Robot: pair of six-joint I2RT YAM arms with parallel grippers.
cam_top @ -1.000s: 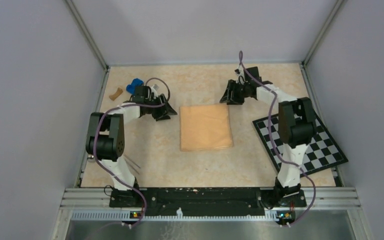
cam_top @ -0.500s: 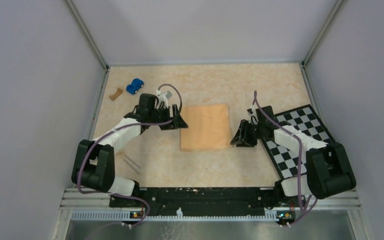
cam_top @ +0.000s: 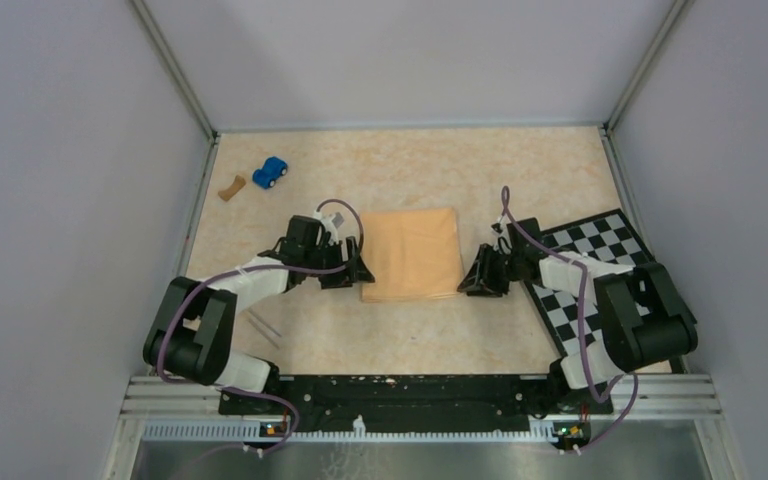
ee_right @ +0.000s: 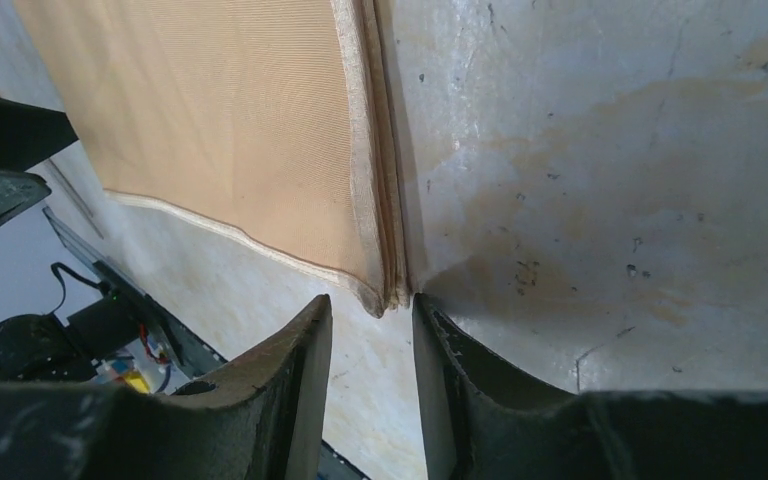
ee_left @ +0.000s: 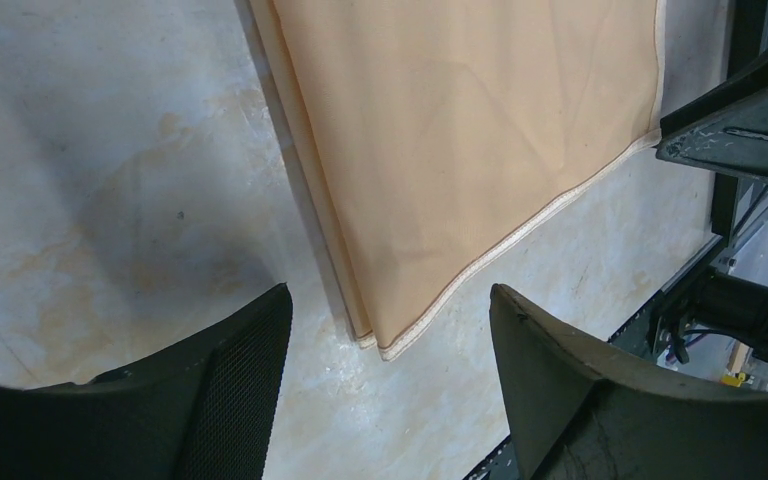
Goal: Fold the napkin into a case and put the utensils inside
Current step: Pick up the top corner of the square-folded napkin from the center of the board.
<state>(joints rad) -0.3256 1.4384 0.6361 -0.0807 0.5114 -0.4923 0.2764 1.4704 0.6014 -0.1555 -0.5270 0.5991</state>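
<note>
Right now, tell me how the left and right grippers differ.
The left gripper has its fingers wide apart; the right gripper has its fingers close together. The left sits at the napkin's near-left corner, the right at its near-right corner. Both hover low, neither clamped on it.

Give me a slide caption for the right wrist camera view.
Right hand, fingers slightly apart, straddles a corner of the tan napkin lying flat on the table.

The napkin (cam_top: 412, 253) lies flat at the frame's centre, a plain tan-orange near-square. It is folded in layers, and stacked hemmed edges show at its near corners in both wrist views. The utensils (cam_top: 265, 327), thin silvery rods, lie at lower left, well apart from it.
</note>
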